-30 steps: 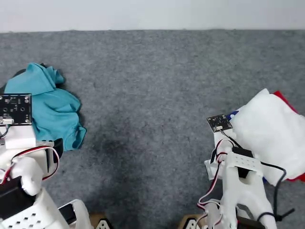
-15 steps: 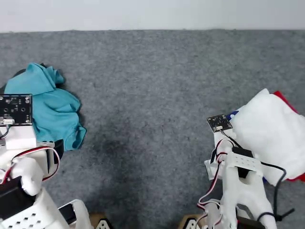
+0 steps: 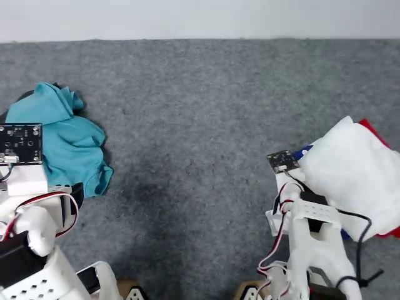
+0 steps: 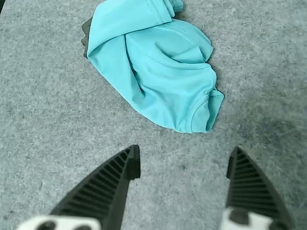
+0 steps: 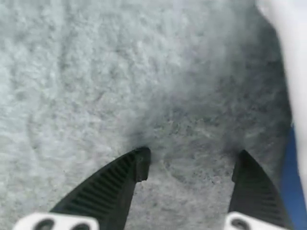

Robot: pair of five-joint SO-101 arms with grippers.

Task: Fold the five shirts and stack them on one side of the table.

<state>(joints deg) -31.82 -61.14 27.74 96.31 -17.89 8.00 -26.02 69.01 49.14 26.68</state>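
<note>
A crumpled teal shirt [image 3: 69, 145] lies at the table's left side, over a dark garment [image 4: 87, 28] that peeks out beneath it. In the left wrist view the teal shirt [image 4: 158, 72] sits just beyond my left gripper [image 4: 184, 160], which is open over bare carpet. At the right side a white shirt [image 3: 353, 175] tops a pile with red [image 3: 374, 132] and blue [image 3: 304, 150] cloth showing under it. My right gripper [image 5: 192, 160] is open above the carpet, with the white shirt [image 5: 292, 52] and a blue edge [image 5: 293, 172] beside it.
Grey carpet [image 3: 200, 125] covers the table, with wide free room in the middle between the two piles. A pale wall [image 3: 200, 19] runs along the far edge. Both arm bases stand at the near edge.
The right arm has shifted slightly to the left, away from the white shirt. The left arm and both piles are unchanged.
</note>
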